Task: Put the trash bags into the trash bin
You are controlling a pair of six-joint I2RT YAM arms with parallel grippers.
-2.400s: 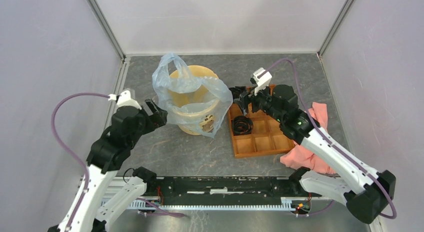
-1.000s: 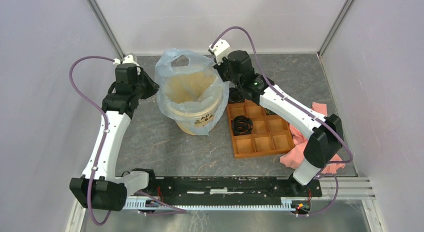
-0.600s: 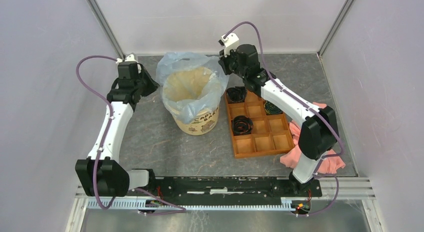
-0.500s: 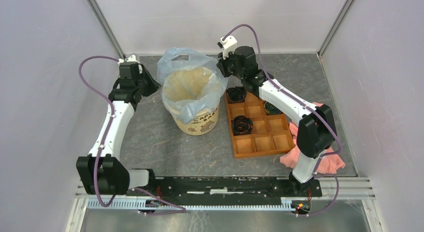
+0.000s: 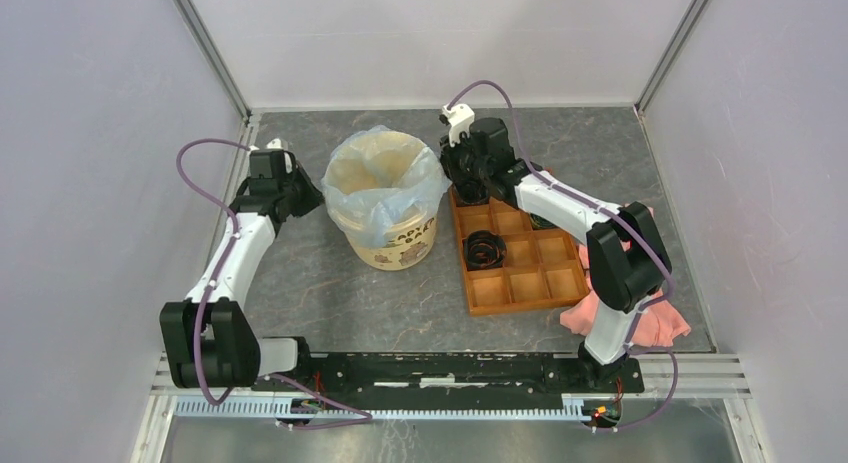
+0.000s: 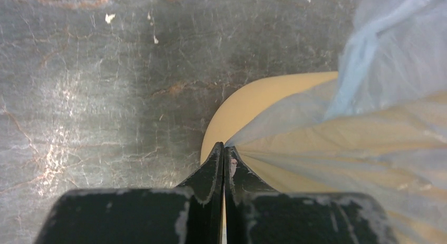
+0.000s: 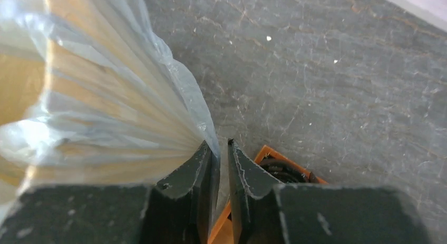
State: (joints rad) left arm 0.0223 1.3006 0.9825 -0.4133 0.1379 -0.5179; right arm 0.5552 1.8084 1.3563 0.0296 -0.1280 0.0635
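A pale blue-grey trash bag (image 5: 383, 205) lines the cream-yellow trash bin (image 5: 402, 247), its mouth stretched wide over the rim and its loose film draped down the outside at the bin's 6 o'clock side. The bin stands upright on the grey table (image 5: 330, 293), left of centre, brown lettering showing on its near face.

At the bin's 9 o'clock, the left tool (image 5: 306, 191) has its fingers (image 6: 213, 167) pressed fully together on the bag's edge. In the left wrist view the film fans out in taut pleats from the fingertips, across the bin's rim.

At the bin's 2 o'clock, the right tool (image 5: 455, 173) is closed to a narrow slit. In the right wrist view, pleats of the bag run together at its fingertips (image 7: 204, 158) and the film appears pinched there.

An orange compartment tray (image 5: 470, 275) lies just beside the bin at its 3 o'clock, with a black coil (image 5: 484, 251) in one compartment. A pink cloth (image 5: 650, 328) lies crumpled at the tray's 4 o'clock, partly under the right arm.
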